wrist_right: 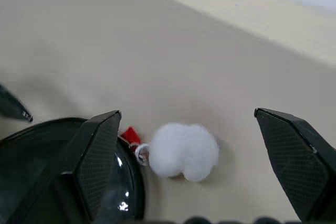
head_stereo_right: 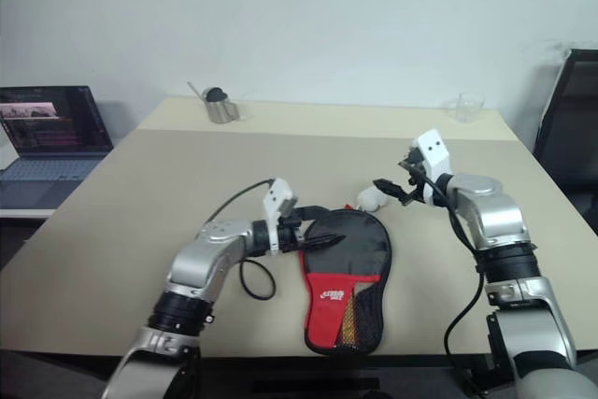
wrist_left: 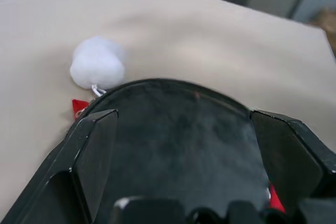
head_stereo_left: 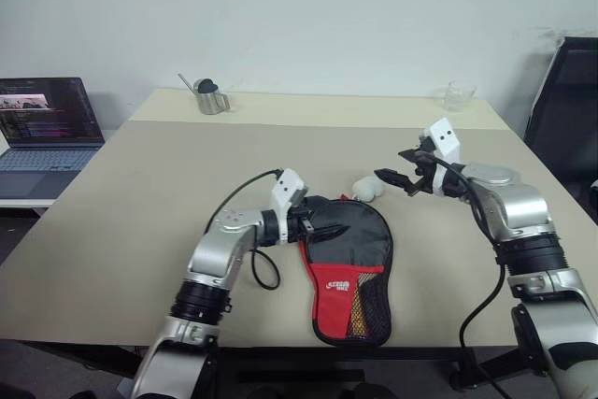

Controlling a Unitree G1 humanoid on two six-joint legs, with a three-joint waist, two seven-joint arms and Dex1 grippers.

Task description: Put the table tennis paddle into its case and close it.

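Beneath left gripper (head_stereo_left: 329, 228): case (head_stereo_left: 350, 273) is lain over, lengthwise toward robot; fingers spread wide.
Right gripper (head_stereo_left: 396, 166): spread wide, empty, farther off.

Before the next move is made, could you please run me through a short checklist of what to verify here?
1. Left gripper open: ok.
2. Right gripper open: ok.
3. Case flat on the table: ok.
4. Paddle inside the case: cannot tell.
5. Zip fully closed: cannot tell.
6. White pompom at the case's top, between the right gripper's fingers in the wrist view: ok.
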